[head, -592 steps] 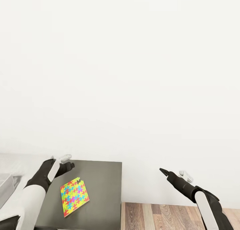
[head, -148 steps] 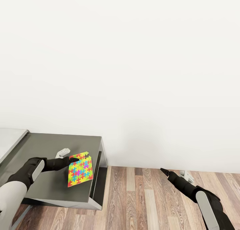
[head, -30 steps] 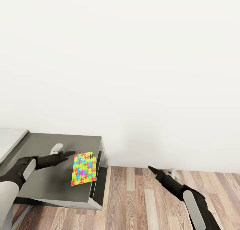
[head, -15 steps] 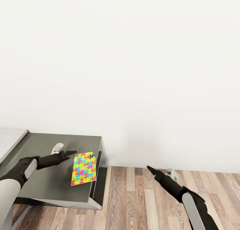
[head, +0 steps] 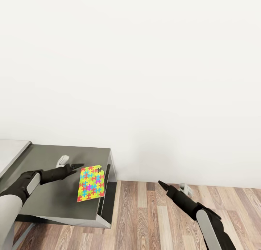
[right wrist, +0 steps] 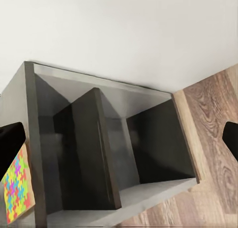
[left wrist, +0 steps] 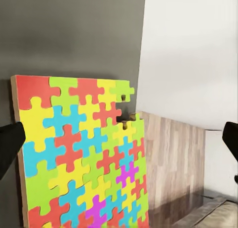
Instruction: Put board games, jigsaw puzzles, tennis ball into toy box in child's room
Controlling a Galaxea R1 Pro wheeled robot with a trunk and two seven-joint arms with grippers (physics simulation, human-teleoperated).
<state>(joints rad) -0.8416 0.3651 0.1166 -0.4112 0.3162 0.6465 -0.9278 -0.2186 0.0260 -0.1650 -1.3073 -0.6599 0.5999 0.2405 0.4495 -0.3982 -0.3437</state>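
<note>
Dark grey shelf unit (right wrist: 106,153), two open compartments; jigsaw puzzle (right wrist: 17,190) on top edge; wood floor (right wrist: 213,109).

Your left gripper (head: 70,162) extends forward with fingers (left wrist: 10,146) spread apart. Your right gripper (head: 173,186) reaches forward and inward, fingers (right wrist: 11,138) likewise parted.

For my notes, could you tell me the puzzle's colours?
Yellow, red, blue, green and pink pieces on the puzzle; clearest in the left wrist view.
</note>
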